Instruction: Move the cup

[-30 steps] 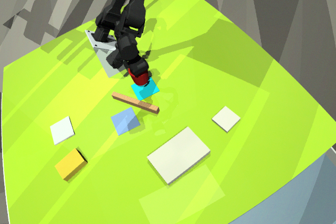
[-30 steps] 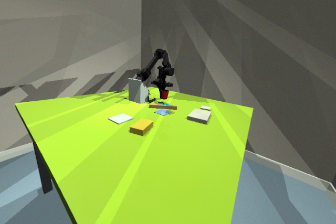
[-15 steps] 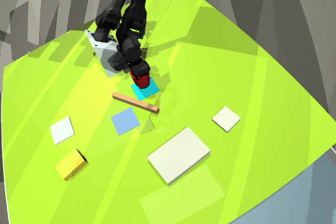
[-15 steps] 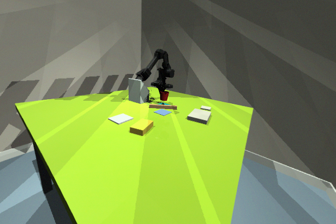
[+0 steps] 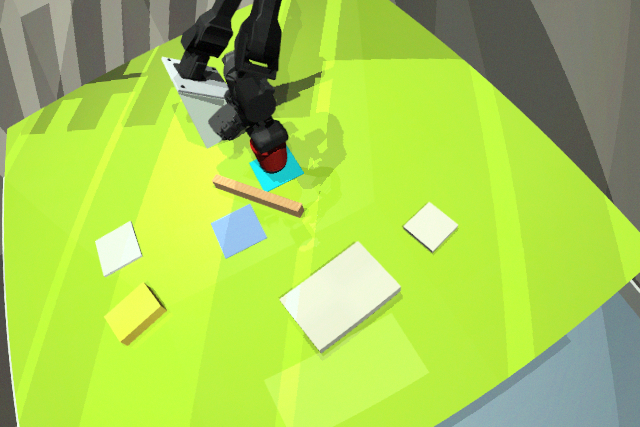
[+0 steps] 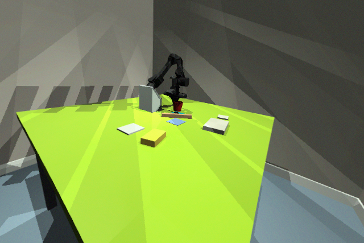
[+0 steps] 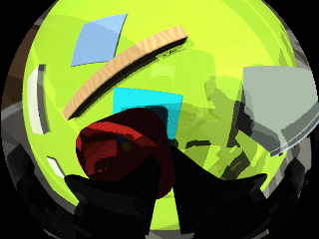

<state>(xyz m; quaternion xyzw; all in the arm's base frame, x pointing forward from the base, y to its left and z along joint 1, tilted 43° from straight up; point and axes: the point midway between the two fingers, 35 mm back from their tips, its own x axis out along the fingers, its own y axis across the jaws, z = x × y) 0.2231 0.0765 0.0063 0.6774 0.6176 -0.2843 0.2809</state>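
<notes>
My gripper (image 5: 268, 145) (image 6: 176, 101) (image 7: 165, 149) is shut on the wall of the red cup (image 5: 272, 159) (image 6: 178, 106) (image 7: 145, 131). The cup is close to upright, over the cyan pad (image 5: 271, 183) (image 7: 131, 98), and its base looks slightly above the pad in the exterior view. In the wrist view a bluish and a yellowish marble (image 7: 127, 146) show dimly inside the cup; whether there are more is hidden. The plain blue pad (image 5: 238, 231) (image 6: 176, 121) (image 7: 100, 40) bears nothing.
A low wooden bar (image 5: 258, 196) (image 6: 176, 115) (image 7: 120, 65) lies between the two pads. A yellow block (image 5: 131, 312) (image 6: 152, 137), a white tile (image 5: 118, 249) (image 6: 131, 128), a large white block (image 5: 341, 295) (image 6: 215, 124) and a small white tile (image 5: 430, 226) lie farther out. The grey stand (image 6: 145, 98) (image 7: 279, 100) is beside the arm.
</notes>
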